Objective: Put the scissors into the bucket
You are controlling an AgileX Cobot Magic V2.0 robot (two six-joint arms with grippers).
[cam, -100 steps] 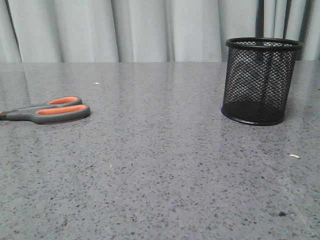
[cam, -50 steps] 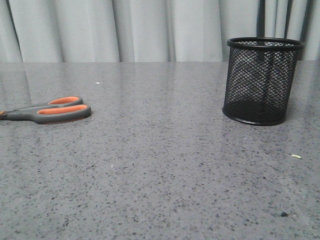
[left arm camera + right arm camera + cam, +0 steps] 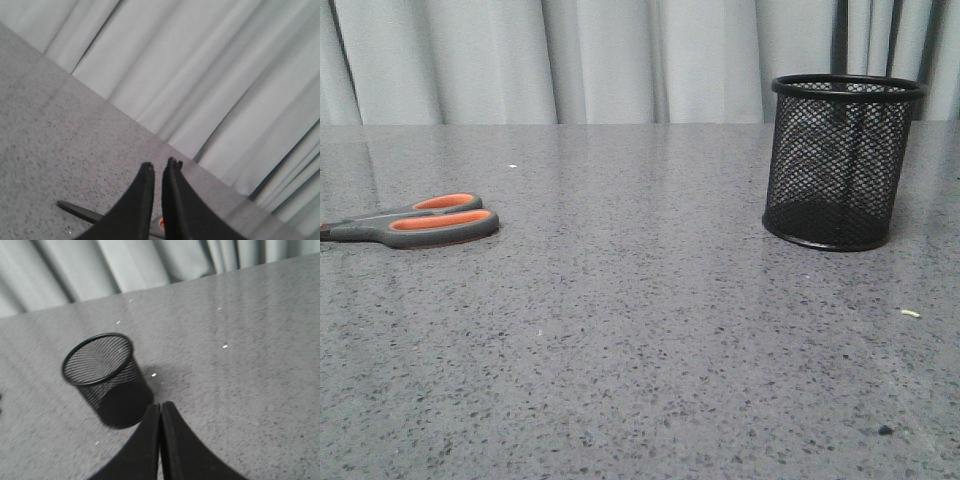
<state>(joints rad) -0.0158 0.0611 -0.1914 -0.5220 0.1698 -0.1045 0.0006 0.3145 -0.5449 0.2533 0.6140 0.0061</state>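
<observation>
My left gripper (image 3: 157, 167) is almost together and holds nothing, so I should open it, then come down slowly over the scissors (image 3: 415, 220) handles.

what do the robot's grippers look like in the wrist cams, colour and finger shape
Only the fingers show, in the wrist views. The left gripper has two plain black fingers, broad at the base and curving to narrow tips; one tip looks slightly notched. The right gripper has the same matte black, tapered fingers. No cables, markings or arm links are visible, and neither arm appears in the front view.
</observation>
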